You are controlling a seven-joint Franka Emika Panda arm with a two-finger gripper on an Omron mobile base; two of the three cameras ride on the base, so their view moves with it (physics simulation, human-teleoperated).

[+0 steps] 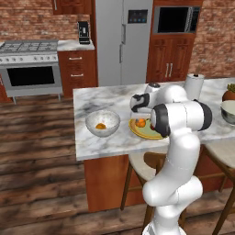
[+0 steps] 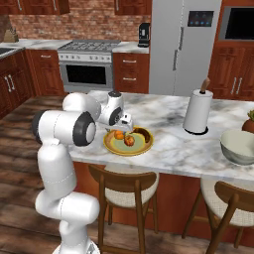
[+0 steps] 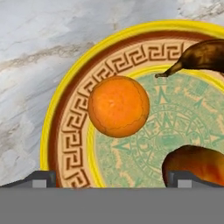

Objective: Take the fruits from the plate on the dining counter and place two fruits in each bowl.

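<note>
White-grey veined marble dining counter [image 2: 173, 144] on red-brown base, brick-walled kitchen; two-finger gripper [image 3: 112, 181], fingers wide apart and empty, over round yellow patterned plate [image 3: 65, 131].

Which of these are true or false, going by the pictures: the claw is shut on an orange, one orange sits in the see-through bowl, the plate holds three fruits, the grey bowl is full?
1. The gripper is shut on an orange. False: it is open above the plate, holding nothing.
2. The whitish bowl has one orange fruit in it. True.
3. Three fruits lie on the plate: an orange, a reddish fruit and a dark brownish one. True.
4. The grey bowl is full of fruit. False: no fruit shows in it.
</note>
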